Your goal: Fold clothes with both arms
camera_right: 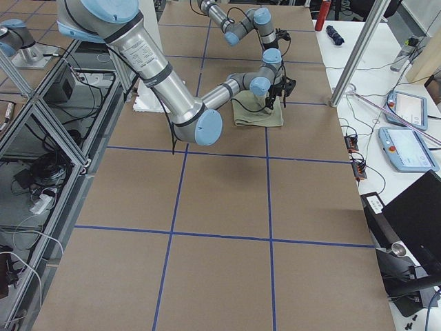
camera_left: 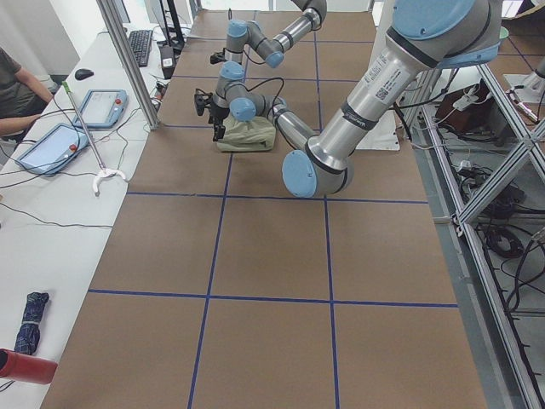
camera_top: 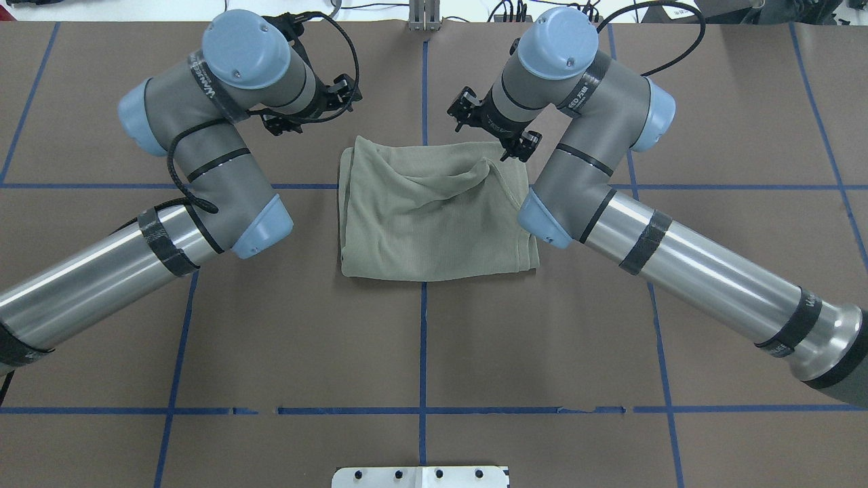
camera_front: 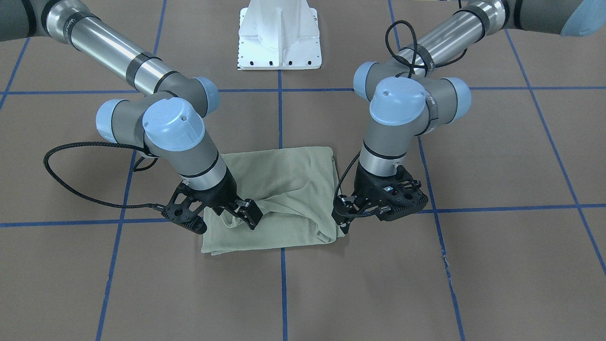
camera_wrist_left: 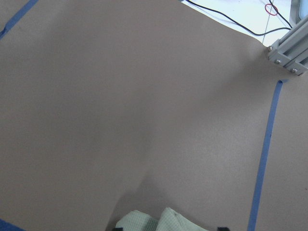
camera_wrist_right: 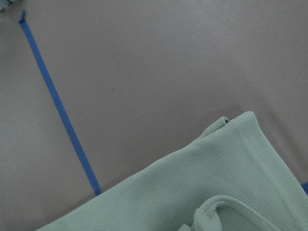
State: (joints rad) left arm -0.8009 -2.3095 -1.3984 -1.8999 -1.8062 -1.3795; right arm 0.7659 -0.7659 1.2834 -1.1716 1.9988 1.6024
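Observation:
The sage-green shirt lies folded into a rough rectangle at the table's middle, and it also shows in the overhead view. My right gripper is open above fabric near the shirt's far edge, where a ridge runs across it. My left gripper sits at the opposite far corner. A bunch of green cloth shows between its fingertips in the left wrist view, but it is open and clear of the shirt. The right wrist view shows the shirt's ribbed edge close below. The hang tag and logo are hidden.
The white pedestal base stands at the robot's side of the table. Blue tape lines grid the brown table. A side bench with tablets and a seated person lies beyond the table's far edge.

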